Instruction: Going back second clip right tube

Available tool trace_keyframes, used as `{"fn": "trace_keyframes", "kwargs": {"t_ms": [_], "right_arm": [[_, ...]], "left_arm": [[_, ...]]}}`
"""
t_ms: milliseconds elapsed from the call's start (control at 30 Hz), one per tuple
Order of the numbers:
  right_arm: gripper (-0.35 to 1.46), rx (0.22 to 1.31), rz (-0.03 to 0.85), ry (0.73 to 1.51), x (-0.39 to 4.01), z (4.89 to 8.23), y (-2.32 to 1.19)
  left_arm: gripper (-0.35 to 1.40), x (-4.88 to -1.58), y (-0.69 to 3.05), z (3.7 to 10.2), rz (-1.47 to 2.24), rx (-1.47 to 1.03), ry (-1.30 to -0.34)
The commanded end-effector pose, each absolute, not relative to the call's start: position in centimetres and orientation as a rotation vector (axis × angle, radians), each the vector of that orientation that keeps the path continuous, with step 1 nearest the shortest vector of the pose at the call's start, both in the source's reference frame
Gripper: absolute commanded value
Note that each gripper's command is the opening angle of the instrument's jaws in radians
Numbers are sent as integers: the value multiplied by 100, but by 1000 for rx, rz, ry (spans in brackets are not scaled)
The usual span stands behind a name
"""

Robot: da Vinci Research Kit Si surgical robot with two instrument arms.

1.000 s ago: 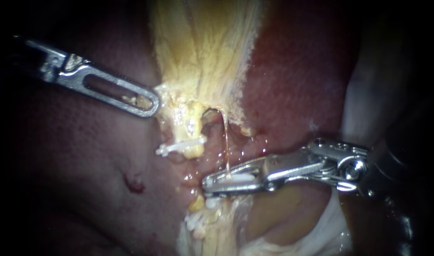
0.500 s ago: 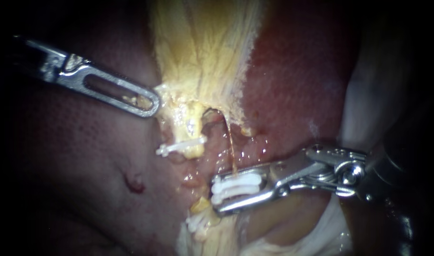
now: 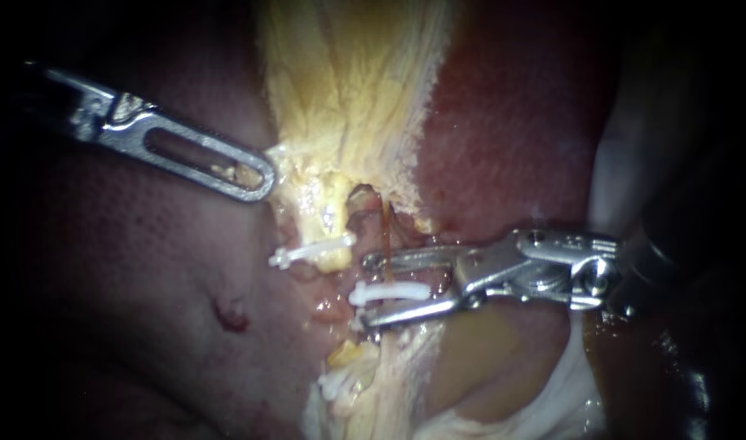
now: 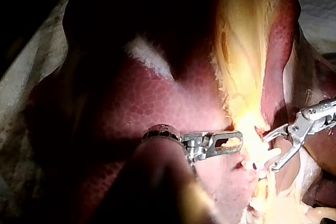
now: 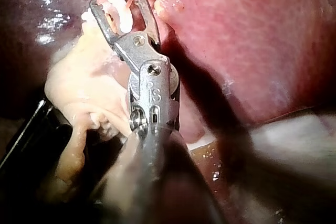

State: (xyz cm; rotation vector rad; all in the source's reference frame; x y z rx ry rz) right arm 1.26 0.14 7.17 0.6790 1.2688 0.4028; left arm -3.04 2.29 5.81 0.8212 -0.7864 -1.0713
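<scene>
End effector of right instrument point(image 3: 367, 289): spread wide, gripping nothing, one half above and one below right-tube clip point(image 3: 393, 291). Right-tube clip: white, lying closed across thin right tube point(image 3: 385, 232), just beside the lower half. Left tube point(image 3: 328, 216): alongside, carrying left-tube clip point(image 3: 311, 251), also white. End effector of left instrument point(image 3: 257, 178): pressed together on edge of yellow gallbladder point(image 3: 348, 90), tissue showing in its window. Liver point(image 3: 511, 122): dark red, on both sides of gallbladder
</scene>
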Motion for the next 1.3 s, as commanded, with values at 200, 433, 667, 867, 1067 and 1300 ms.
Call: {"fn": "trace_keyframes", "kwargs": {"t_ms": [200,433,667,867,1067,1300], "right_arm": [[49,588,350,1290,108,711,17],[50,533,265,1316,69,695,29],[50,521,235,1329,33,672,46],[50,503,232,1329,27,665,47],[50,502,224,1331,26,665,47],[50,505,222,1332,26,662,45]], "left_arm": [[-35,-304,229,581,-1071,821,-786],[-35,-303,229,581,-1071,822,-786],[-35,-303,229,581,-1071,821,-786],[-35,-309,224,587,-1072,814,-787],[-35,-333,211,606,-1064,813,-780],[-35,-366,203,640,-1048,807,-746]]}}
